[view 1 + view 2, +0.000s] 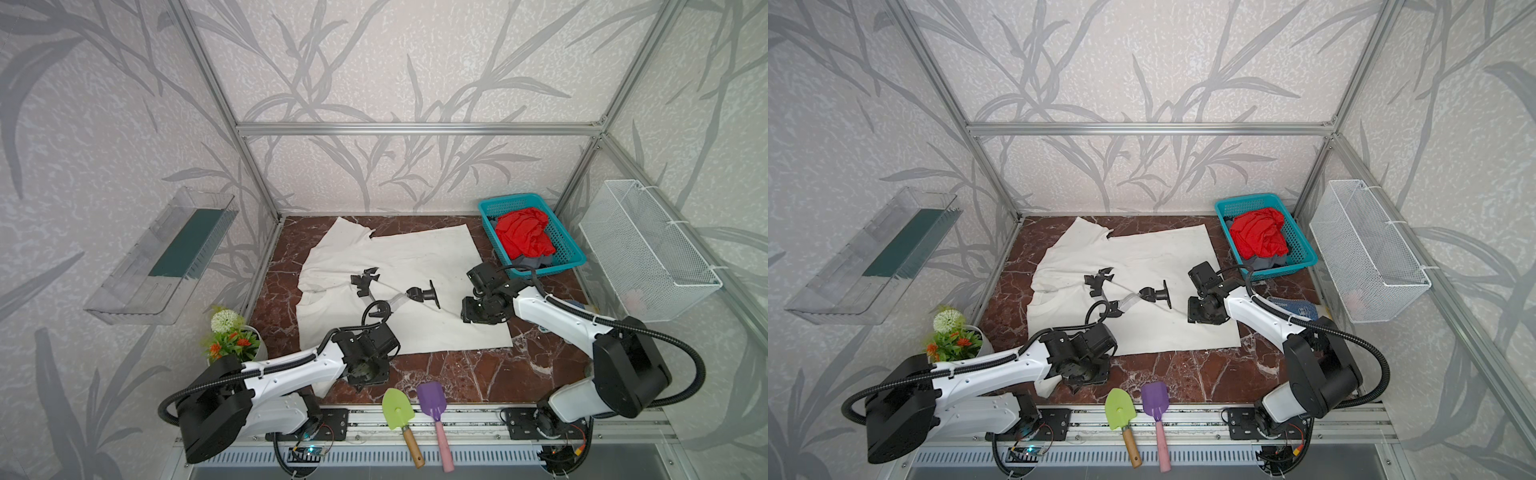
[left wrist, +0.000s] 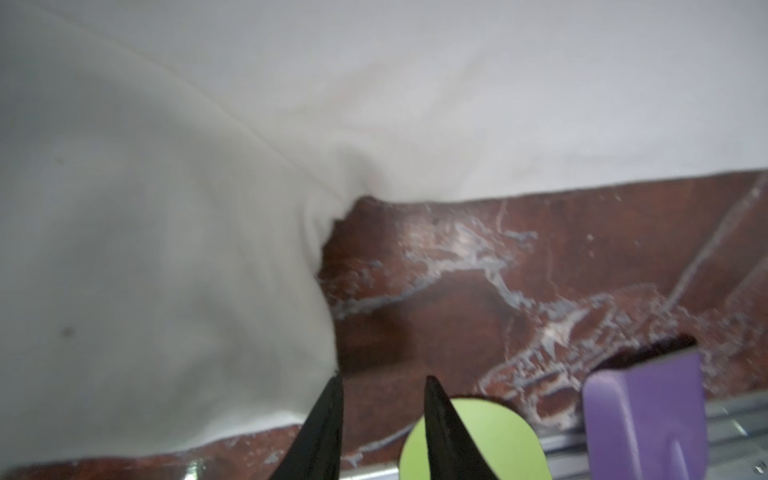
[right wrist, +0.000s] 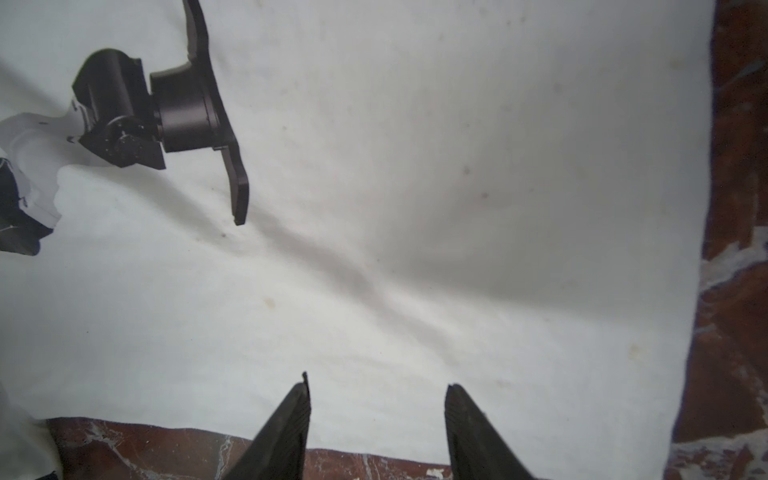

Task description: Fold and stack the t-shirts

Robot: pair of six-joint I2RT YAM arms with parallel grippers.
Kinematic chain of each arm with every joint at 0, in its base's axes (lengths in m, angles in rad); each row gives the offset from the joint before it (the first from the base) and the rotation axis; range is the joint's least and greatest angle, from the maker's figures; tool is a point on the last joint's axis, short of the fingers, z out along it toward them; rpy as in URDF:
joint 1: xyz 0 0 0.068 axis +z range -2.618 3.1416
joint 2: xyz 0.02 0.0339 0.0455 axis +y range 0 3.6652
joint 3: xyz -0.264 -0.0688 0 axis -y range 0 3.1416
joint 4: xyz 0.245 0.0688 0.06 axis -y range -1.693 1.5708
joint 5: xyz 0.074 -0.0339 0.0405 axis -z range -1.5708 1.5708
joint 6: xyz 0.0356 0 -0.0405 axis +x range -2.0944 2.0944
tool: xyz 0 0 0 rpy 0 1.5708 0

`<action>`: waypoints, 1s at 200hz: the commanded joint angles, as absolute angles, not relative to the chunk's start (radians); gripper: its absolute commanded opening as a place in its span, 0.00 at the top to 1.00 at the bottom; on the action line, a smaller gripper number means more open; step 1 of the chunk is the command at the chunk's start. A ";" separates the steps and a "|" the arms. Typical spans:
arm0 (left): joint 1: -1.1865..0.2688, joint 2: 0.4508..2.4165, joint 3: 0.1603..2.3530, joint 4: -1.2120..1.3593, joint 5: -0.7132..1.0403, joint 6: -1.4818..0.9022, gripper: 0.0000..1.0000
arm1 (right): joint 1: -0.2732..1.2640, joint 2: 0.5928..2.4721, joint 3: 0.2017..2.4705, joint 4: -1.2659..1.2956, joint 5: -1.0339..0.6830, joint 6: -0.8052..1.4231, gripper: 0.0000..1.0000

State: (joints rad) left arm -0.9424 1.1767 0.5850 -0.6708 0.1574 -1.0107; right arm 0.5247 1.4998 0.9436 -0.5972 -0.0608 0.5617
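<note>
A large cream-white t-shirt (image 1: 415, 257) (image 1: 1154, 253) with a black-and-grey robot-arm print lies spread flat on the marble table in both top views. My left gripper (image 1: 365, 382) (image 2: 382, 378) is open at the shirt's near-left sleeve (image 2: 166, 270). One finger lies along the sleeve's edge, and bare marble and the edge of the green trowel's blade show between the jaws. My right gripper (image 1: 471, 318) (image 3: 378, 380) is open just above the shirt's near-right corner (image 3: 457, 249), holding nothing. A crumpled red t-shirt (image 1: 525, 235) (image 1: 1260, 232) sits on a dark grey one (image 1: 536, 262) in the teal basket (image 1: 569, 253).
A green trowel (image 1: 397, 409) (image 2: 473, 440) and a purple shovel (image 1: 432, 401) (image 2: 648, 415) lie at the table's front edge. A flower pot (image 1: 237, 340) stands front left. A blue-and-white glove (image 1: 1293, 307) lies behind the right arm. A wire basket (image 1: 648, 253) hangs on the right wall.
</note>
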 commanded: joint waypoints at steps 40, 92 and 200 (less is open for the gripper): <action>-0.780 0.932 0.726 -0.935 -0.086 -0.981 0.68 | 0.521 1.527 0.985 -0.603 -0.075 0.543 0.46; -0.724 0.934 0.550 -0.804 0.175 -0.981 0.74 | 0.521 1.490 0.961 -0.600 -0.054 0.538 0.47; -0.880 1.302 0.646 -0.742 0.058 -0.926 0.65 | 0.519 1.497 0.969 -0.616 -0.067 0.538 0.47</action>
State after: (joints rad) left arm -0.8650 1.2510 0.6067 -0.7490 0.1085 -0.9382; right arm 0.5236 1.5105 0.9546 -0.5941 -0.0792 0.5484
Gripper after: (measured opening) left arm 0.352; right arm 0.535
